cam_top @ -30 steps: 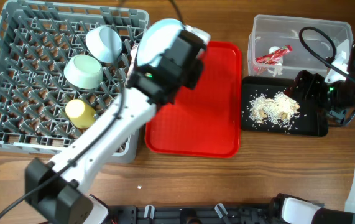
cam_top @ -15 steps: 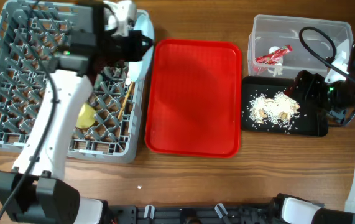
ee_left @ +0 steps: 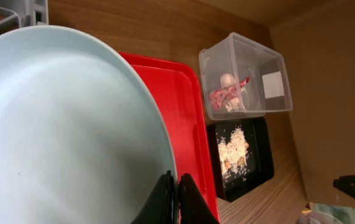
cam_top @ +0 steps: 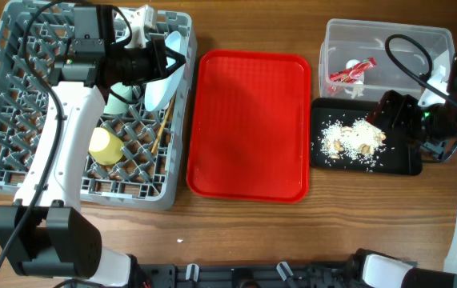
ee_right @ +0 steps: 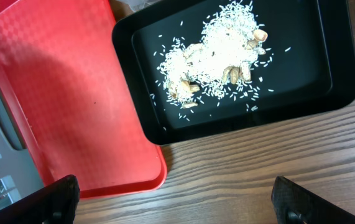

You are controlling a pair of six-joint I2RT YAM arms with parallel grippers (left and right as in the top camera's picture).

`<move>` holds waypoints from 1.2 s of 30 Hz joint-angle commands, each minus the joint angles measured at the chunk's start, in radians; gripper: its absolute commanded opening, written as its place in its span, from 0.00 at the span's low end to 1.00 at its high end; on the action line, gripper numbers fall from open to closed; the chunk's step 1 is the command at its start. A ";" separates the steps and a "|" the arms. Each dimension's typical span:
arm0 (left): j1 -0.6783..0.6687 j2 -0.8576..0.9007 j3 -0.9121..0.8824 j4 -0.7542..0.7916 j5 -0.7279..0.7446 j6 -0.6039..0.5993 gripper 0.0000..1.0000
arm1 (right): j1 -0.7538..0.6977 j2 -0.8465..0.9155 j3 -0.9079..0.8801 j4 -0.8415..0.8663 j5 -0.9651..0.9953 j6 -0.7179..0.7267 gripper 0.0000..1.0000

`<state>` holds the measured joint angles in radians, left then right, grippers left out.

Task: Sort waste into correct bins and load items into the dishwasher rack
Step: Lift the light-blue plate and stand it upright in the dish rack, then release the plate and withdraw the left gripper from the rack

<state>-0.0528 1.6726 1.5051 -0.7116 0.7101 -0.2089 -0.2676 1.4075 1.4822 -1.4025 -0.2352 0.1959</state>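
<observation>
My left gripper [cam_top: 158,61] is shut on the rim of the white round plate [cam_top: 164,74], holding it on edge over the right side of the grey dishwasher rack [cam_top: 20,152]. In the left wrist view the plate [ee_left: 59,130] fills the left half of the frame with both fingers [ee_left: 176,198] pinching its rim. The pale green bowl [cam_top: 118,102], yellow cup [cam_top: 106,145] and chopsticks [cam_top: 161,130] lie in the rack. The red-and-white wrapper [cam_top: 351,72] lies in the clear tub [cam_top: 388,36]. Rice scraps [cam_top: 352,137] lie in the black tray [cam_top: 400,164]. My right gripper [ee_right: 177,202] is open over the table.
The red serving tray [cam_top: 248,124] lies bare between the rack and the bins. A black cable [cam_top: 408,60] loops over the clear tub. The right arm [cam_top: 444,120] stands at the right table edge beside the black tray.
My left arm swung from over the red tray to the rack, carrying the plate, then turned it on edge at the rack's right side. The right arm has not moved.
</observation>
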 commanded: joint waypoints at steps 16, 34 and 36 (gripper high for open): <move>0.005 0.005 0.000 0.009 -0.019 -0.035 0.04 | -0.002 -0.016 0.014 -0.001 -0.005 -0.013 1.00; -0.031 -0.055 0.000 0.048 -0.196 -0.031 0.51 | -0.002 -0.016 0.014 0.012 -0.012 -0.013 1.00; -0.068 -0.074 0.000 0.038 -0.205 -0.031 0.61 | 0.005 -0.016 0.014 0.034 -0.062 -0.040 1.00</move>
<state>-0.0689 1.6672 1.5047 -0.6697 0.5198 -0.2462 -0.2676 1.4075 1.4822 -1.3930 -0.2367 0.1959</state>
